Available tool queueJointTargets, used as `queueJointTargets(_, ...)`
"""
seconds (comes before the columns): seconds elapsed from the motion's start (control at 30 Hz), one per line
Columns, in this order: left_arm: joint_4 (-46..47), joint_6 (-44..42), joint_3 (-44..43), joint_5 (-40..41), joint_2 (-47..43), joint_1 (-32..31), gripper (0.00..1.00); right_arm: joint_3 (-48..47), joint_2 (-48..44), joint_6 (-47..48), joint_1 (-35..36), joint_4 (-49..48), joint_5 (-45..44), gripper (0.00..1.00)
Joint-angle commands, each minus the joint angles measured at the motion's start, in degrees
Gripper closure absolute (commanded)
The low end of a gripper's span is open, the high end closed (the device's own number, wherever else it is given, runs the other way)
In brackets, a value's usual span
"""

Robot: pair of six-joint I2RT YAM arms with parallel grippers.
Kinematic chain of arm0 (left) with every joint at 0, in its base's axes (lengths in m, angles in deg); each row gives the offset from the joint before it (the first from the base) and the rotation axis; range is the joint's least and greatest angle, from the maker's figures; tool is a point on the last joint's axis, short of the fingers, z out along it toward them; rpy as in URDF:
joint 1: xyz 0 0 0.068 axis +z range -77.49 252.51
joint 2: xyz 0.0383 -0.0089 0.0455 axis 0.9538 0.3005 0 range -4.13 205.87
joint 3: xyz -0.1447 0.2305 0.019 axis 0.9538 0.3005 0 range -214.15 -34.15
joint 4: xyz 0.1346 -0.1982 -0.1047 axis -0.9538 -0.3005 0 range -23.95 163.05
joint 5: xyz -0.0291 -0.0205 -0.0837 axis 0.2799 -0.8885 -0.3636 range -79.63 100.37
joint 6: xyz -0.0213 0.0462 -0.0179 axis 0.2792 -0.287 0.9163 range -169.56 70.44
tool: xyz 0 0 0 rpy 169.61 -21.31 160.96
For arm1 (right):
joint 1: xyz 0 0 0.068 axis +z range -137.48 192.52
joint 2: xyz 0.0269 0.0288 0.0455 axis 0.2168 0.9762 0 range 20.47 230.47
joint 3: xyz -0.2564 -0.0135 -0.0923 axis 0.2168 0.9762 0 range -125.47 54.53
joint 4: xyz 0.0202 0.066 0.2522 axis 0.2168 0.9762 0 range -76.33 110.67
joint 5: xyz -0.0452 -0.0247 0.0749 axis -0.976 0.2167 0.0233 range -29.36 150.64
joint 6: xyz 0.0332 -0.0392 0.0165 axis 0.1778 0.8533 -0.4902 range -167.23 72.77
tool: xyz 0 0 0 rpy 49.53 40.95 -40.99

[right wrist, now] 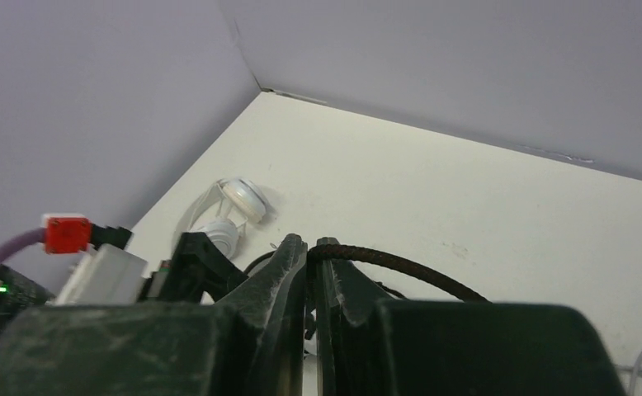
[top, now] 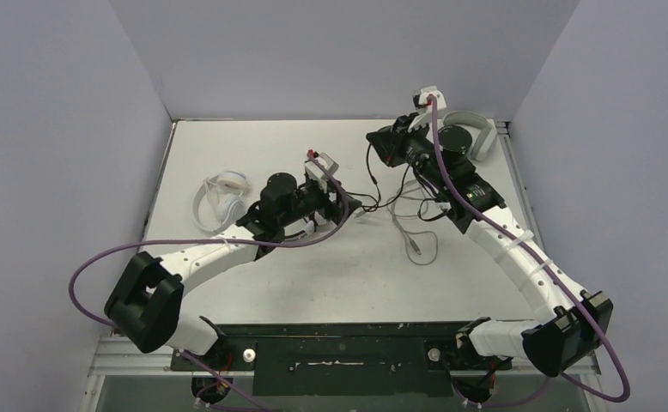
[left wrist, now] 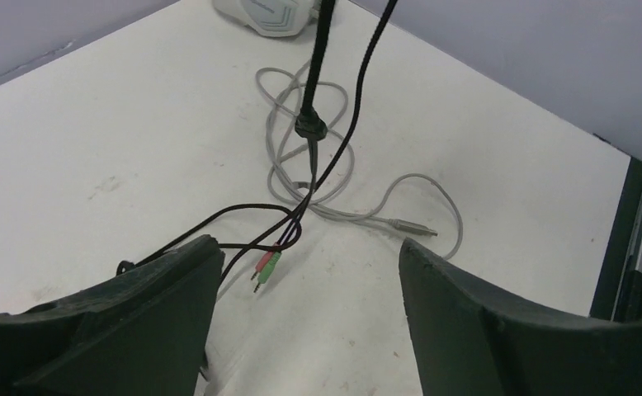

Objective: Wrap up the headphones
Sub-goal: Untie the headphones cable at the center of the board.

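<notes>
Two fingers of the right pincer (right wrist: pixel 311 247) are clamped on the black cable (right wrist: pixel 400 268) (braided, lifted off the desk (top: pixel 313 283)). The left pincer (left wrist: pixel 309 247) gapes above the plugs (left wrist: pixel 266 268). The white on-ear pair (top: pixel 219 199) lies far left.

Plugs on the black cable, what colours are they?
The plugs are pink and green; the left wrist view shows them best.

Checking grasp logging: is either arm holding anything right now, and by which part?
Right gripper is shut on the black cable, pinched at the tips of its jaws. Left gripper is open, holding nothing.
</notes>
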Motion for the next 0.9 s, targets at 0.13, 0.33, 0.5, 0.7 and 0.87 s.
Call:
queueJointTargets(0.13, 12.2, -4.4, -8.7, -2.1, 10.7, -4.3, 0.20, -4.2, -6.2, -6.8, -2.2, -2.2, 5.0, 1.00)
queueJointTargets(0.33, 17.2, -1.5, -10.9, -3.7, 16.0, -5.4, 0.26, -4.1, -10.3, -9.8, -4.3, -3.0, 5.9, 1.00)
queueJointTargets(0.5, 18.0, 0.0, -12.9, -5.9, 19.7, -5.6, 0.50, -2.7, -12.5, -11.6, -4.8, -5.0, 6.5, 1.00)
queueJointTargets(0.7, 21.9, 2.4, -12.8, -0.5, 20.4, -5.3, 0.62, -0.9, -12.9, -12.6, -4.9, -5.4, 6.9, 1.00)
queueJointTargets(0.87, 20.2, 1.6, -16.7, -1.0, 21.9, -5.4, 0.52, 0.9, -12.8, -14.6, -5.0, -7.2, 8.1, 1.00)
